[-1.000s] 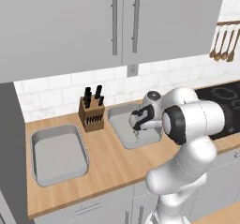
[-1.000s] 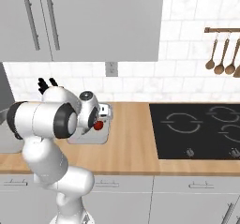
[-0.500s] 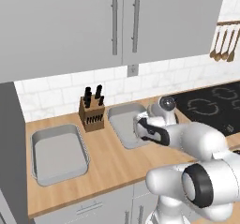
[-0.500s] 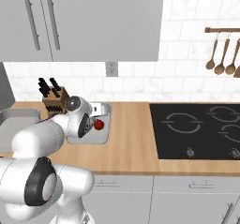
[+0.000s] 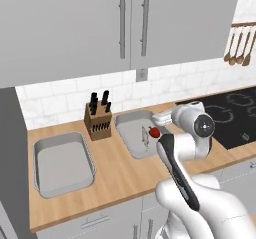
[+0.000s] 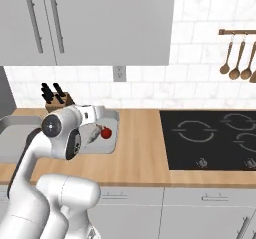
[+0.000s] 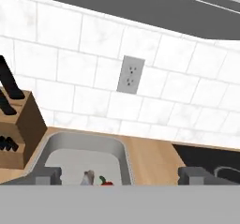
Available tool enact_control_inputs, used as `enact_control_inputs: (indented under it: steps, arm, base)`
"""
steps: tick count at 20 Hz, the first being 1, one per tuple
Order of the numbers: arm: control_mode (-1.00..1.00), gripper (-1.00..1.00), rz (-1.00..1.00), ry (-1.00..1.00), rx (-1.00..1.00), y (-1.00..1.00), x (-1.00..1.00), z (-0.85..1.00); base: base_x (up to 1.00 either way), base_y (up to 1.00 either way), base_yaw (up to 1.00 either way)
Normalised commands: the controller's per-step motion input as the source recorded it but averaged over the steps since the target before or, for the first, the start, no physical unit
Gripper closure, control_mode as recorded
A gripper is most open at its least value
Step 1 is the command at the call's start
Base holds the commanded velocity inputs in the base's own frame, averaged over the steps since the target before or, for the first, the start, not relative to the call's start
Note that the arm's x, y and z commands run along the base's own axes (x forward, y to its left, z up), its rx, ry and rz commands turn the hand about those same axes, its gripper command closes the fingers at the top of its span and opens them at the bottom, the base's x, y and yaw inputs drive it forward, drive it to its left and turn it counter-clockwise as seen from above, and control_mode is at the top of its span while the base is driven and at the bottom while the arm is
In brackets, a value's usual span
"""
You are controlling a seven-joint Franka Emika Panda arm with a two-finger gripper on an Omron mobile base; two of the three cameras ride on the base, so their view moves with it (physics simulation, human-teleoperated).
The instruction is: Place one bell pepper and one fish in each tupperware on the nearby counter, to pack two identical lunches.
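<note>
Gripper (image 7: 115,176) wide, empty, above right tray (image 5: 131,142); pepper (image 5: 154,132) and fish (image 5: 144,135) inside; left tray (image 5: 60,162) bare; lunch 1 looks packed; next fetch pepper 2

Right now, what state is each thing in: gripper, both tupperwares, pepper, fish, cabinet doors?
gripper: open, holding nothing
right tupperware: holds a bell pepper and a fish
bell pepper: lying in the right tupperware
fish: lying beside the pepper
left tupperware: empty
cabinet doors: closed
knife block: upright, knives in
</note>
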Motion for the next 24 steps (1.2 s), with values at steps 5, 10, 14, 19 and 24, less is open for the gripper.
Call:
enact_control_inputs:
  steps: [5,10,14,19,24]
  arm:
    - [-1.0,-1.0,0.0,0.33,0.0,0.0,-0.67,0.78]
    - [1.0,-1.0,0.0,0.28,0.0,-0.01,-0.46,0.01]
    - [1.0,-1.0,0.0,0.0,0.0,0.0,0.0,0.0]
    - [1.0,-1.0,0.0,0.0,0.0,0.0,0.0,0.0]
    - [1.0,-1.0,0.0,0.0,0.0,0.0,0.0,0.0]
  base:
    - [0.0,0.0,0.0]
    - [-0.4,-0.01,0.01]
    - [-1.0,0.0,0.06]
    - [-0.98,0.0,0.4]
    - [-0.6,0.01,0.82]
